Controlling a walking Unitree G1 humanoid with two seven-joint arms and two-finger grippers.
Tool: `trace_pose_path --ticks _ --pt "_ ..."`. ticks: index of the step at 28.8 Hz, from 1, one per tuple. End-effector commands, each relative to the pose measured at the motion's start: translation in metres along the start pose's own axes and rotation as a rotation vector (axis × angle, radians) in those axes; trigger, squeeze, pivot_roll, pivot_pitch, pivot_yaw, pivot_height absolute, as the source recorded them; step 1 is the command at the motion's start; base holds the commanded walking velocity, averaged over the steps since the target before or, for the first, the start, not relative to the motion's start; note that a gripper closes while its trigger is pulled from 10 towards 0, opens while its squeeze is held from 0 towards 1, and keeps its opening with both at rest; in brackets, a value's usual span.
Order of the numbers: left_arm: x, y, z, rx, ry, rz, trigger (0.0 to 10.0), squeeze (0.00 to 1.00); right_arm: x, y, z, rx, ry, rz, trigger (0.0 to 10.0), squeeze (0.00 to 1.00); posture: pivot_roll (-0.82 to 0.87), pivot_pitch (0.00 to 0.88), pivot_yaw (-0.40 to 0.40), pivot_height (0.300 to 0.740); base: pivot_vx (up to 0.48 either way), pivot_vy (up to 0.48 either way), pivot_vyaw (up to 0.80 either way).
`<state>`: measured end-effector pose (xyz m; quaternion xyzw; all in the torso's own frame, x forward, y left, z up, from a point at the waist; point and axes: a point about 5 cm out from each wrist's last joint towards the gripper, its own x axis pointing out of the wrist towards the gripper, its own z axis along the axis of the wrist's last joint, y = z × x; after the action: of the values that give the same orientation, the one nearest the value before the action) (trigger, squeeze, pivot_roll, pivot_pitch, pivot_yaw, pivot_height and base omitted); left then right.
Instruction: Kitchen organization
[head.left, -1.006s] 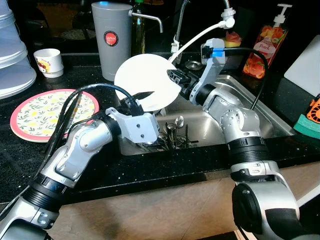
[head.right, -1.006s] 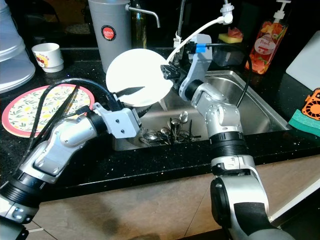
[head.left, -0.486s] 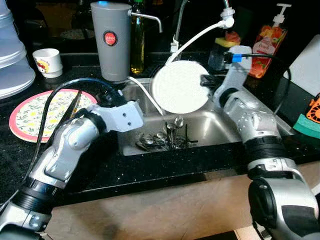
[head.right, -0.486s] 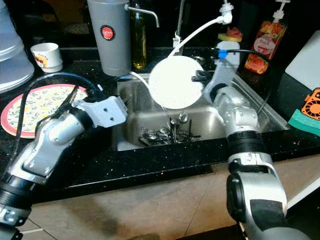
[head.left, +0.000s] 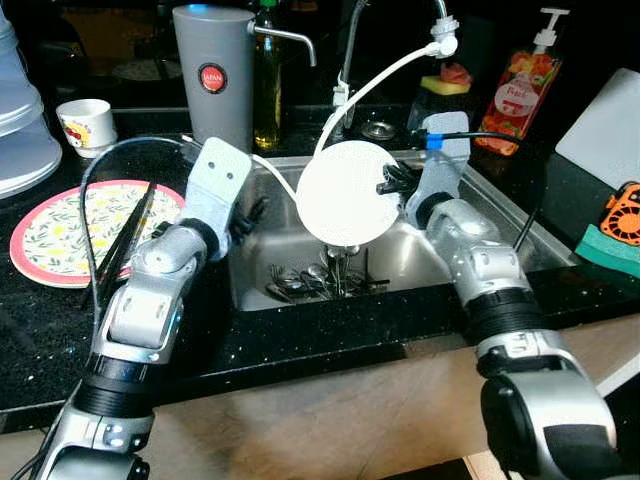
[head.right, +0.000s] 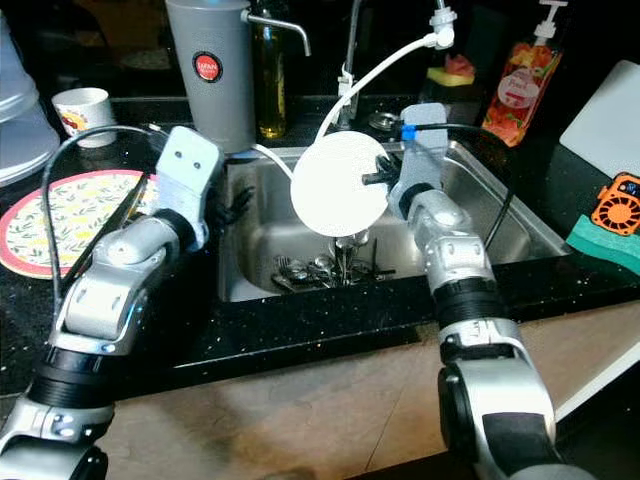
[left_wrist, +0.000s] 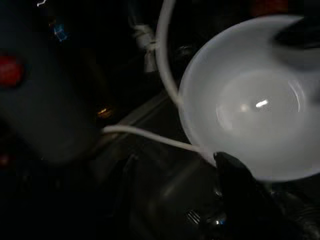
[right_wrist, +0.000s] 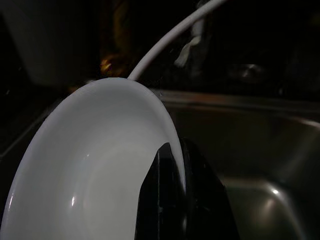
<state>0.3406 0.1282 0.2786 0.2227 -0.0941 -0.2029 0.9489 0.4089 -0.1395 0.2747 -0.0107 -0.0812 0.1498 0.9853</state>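
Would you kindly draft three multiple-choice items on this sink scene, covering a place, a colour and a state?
1. Where does the cutlery lie?
A. in the sink
B. on the patterned plate
C. in the mug

2. What colour is the dish being held?
A. red
B. white
C. green

3. How is the right gripper?
A. open, apart from it
B. shut on the dish rim
C. resting on the counter

Key: 1 A, it rests on the basin floor; 2 B, plain white throughout; 3 B, the right wrist view shows the rim pinched.

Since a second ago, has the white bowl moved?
Yes. The white bowl went from beside the grey canister rightward, over the sink.
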Motion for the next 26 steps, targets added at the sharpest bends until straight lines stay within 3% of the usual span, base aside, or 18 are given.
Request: trace_pose_path --ticks 1,14,22,26 --pt "-0.006 -0.003 0.003 0.025 0.015 -0.082 10.0 0.0 0.0 0.002 0.001 -0.039 -0.019 -0.004 10.0 0.0 -0.02 0.069 -0.047 0.74 0.0 0.0 0.0" --pt "-0.02 0.001 0.019 -0.193 0.081 -0.216 10.0 0.0 0.006 0.008 -0.009 -0.114 0.002 -0.021 10.0 0.0 -0.02 0.078 -0.059 0.74 0.0 0.0 0.0" --pt "-0.023 0.001 0.017 -0.225 0.136 -0.249 10.0 0.0 0.008 0.022 -0.022 -0.133 0.056 0.078 10.0 0.0 -0.02 0.086 -0.064 0.74 0.0 0.0 0.0" --pt "-0.026 -0.005 0.017 -0.238 0.17 -0.317 10.0 0.0 0.008 0.038 -0.031 -0.186 0.052 0.11 10.0 0.0 -0.02 0.097 -0.062 0.74 0.0 0.0 0.0"
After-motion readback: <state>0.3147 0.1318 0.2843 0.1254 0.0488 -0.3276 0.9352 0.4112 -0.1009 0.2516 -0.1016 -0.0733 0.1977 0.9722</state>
